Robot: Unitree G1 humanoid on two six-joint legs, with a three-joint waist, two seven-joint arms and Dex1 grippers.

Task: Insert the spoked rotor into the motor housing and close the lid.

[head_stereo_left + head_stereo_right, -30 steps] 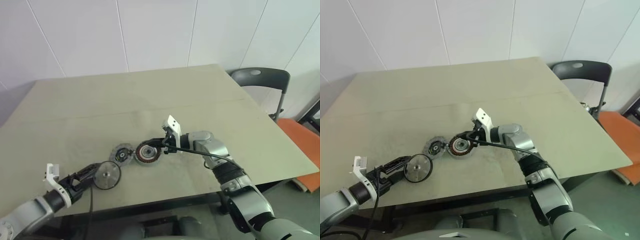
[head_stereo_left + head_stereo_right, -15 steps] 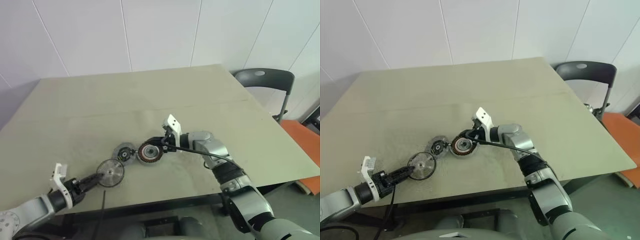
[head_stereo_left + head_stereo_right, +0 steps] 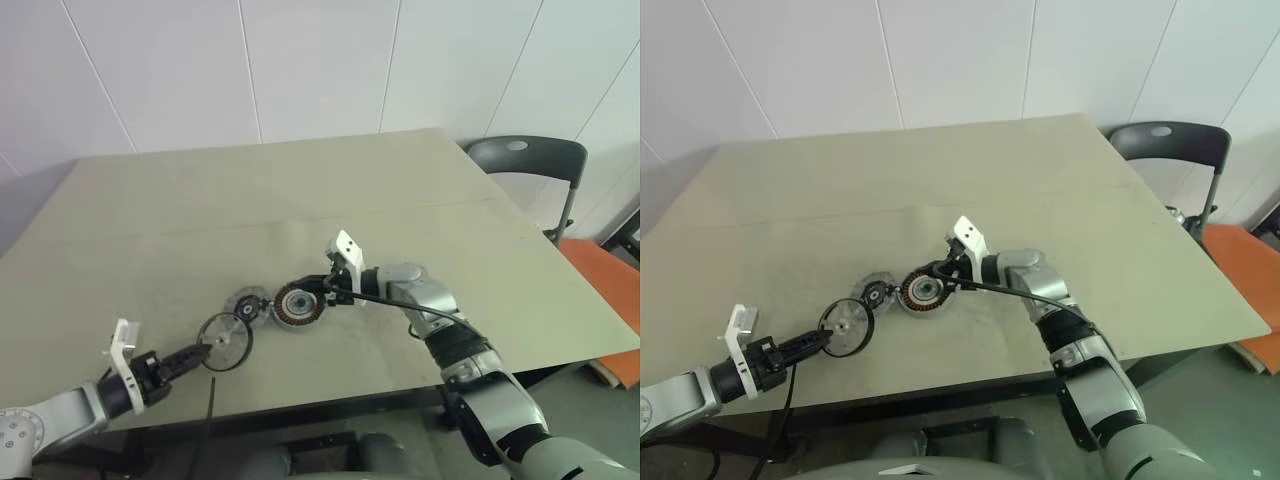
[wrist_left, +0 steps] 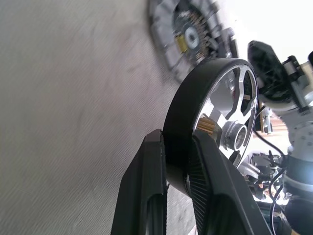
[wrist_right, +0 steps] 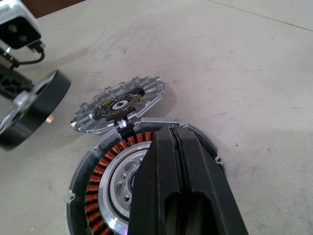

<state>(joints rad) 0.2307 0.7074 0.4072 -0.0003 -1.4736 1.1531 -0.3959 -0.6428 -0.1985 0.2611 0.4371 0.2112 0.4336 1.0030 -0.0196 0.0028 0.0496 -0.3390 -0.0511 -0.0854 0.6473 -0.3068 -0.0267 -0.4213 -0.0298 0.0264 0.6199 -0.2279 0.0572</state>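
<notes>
Dark-rimmed spoked rotor [image 4: 215,127] pinched at its rim between the left gripper [image 4: 176,161] fingers, tipped up on edge, clear of the table [image 3: 300,200]. Not yet seated: motor housing [image 5: 122,181] open just beyond it, copper windings bare. Right gripper [image 5: 168,142] closed tight, fingertips pressed over the housing's rim, apparently steadying it. Grey notched lid [image 5: 117,104] flat on the table, touching the housing's left edge. Still to do, by the look of it: carry across, drop rotor in, then fit lid.
</notes>
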